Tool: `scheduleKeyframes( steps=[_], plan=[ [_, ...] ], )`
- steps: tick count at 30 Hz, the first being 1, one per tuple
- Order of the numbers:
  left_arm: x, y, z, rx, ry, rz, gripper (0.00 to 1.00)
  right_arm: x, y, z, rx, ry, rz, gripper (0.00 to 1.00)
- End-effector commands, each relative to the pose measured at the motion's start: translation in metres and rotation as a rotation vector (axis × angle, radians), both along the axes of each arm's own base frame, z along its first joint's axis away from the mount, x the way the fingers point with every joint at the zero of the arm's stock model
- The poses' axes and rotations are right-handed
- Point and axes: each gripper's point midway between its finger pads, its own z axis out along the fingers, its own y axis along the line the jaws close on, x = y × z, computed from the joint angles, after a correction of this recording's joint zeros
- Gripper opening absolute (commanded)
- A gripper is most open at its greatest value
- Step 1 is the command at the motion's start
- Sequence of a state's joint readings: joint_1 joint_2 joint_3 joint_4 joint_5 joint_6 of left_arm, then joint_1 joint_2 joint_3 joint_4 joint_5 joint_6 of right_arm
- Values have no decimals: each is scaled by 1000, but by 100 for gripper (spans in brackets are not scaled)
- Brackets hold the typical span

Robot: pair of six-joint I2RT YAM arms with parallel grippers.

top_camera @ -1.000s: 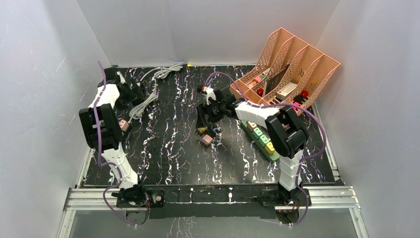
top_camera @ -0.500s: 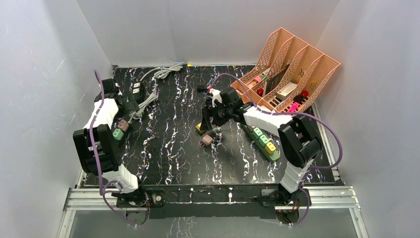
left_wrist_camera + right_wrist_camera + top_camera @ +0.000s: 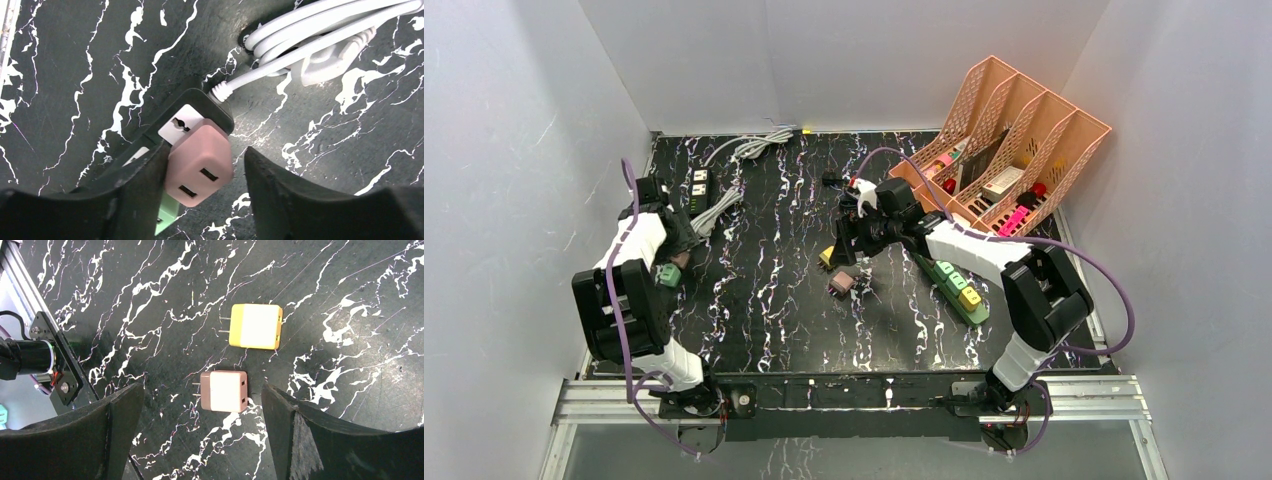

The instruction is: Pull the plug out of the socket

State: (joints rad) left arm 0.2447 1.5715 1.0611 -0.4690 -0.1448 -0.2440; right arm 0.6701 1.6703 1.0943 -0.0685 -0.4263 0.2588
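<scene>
**Left jaws straddle the plug**

The pink plug (image 3: 200, 172) is seated in the black power strip (image 3: 212, 102) at the centre of the left wrist frame. The strip runs from lower left to upper right. I have the left jaws half-spread around the plug, one finger touching and the other just clear, so nothing is pinched. The right jaws are spread wide and empty over loose adapters (image 3: 222, 391).

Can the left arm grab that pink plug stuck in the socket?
Probably yes: the left end effector sits around the pink plug, a finger on each side, and nothing blocks the gap.
</scene>
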Motion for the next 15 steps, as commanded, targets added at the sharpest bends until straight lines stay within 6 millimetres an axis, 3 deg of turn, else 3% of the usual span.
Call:
scheduleKeyframes(
  steps=[1,5,10,15],
  plan=[
    [-9,-10,7,-32,-19,-12,46,-2,4,23,61,-60,22,95],
    [-13,-17,5,-68,-24,-12,20,-3,4,24,61,-62,23,95],
    [-13,-36,0,-163,-29,-32,0,-3,4,24,61,-62,22,95],
    [4,-64,13,-264,-104,-47,0,0,4,24,59,-63,-4,94]
  ],
)
